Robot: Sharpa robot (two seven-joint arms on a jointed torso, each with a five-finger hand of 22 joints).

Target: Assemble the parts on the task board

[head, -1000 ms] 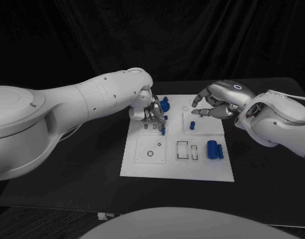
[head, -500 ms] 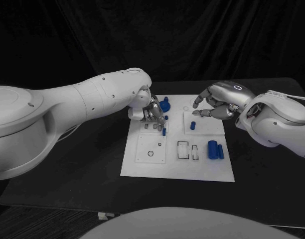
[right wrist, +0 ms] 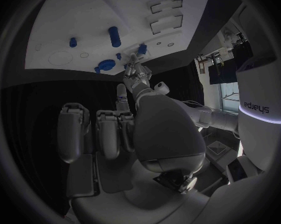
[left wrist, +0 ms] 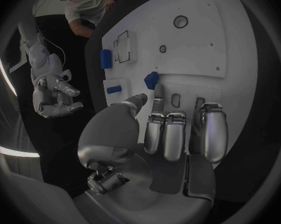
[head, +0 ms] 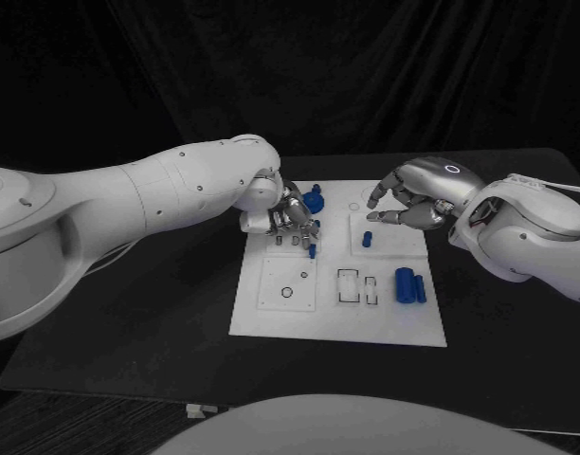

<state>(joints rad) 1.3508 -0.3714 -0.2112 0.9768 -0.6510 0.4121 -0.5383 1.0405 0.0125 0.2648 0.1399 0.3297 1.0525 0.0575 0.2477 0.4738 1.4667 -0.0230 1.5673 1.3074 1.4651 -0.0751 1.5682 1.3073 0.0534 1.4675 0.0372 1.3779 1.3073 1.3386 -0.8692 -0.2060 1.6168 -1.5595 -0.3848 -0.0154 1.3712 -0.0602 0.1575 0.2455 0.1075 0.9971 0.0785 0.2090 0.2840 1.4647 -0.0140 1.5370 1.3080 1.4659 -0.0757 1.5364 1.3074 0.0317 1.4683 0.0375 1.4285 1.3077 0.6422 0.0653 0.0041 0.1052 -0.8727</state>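
Task board lies at table centre, long axis running 6 to 12 o'clock.

Left hand sits over the board's 11 o'clock corner, fingers pointing down among the small parts. In the left wrist view its fingers extend side by side toward a small blue peg, thumb tip near it. Whether anything is pinched cannot be told; no part is visible inside the hand.

Right hand hovers at the board's 1 o'clock edge, fingers loosely curled and apart, holding nothing visible.

Parts status, judged from how things lie:
- A round blue piece sits at 12 o'clock, just beside the left hand.
- A short blue peg stands in the 1 o'clock panel.
- A thin blue pin stands just below the left hand.
- Two blue cylinders lie side by side at 3 o'clock, apparently loose.
- A ring outline and the rectangular slots look unfilled.

Estimate: early to middle stage. Several seats open, cylinders not yet placed.
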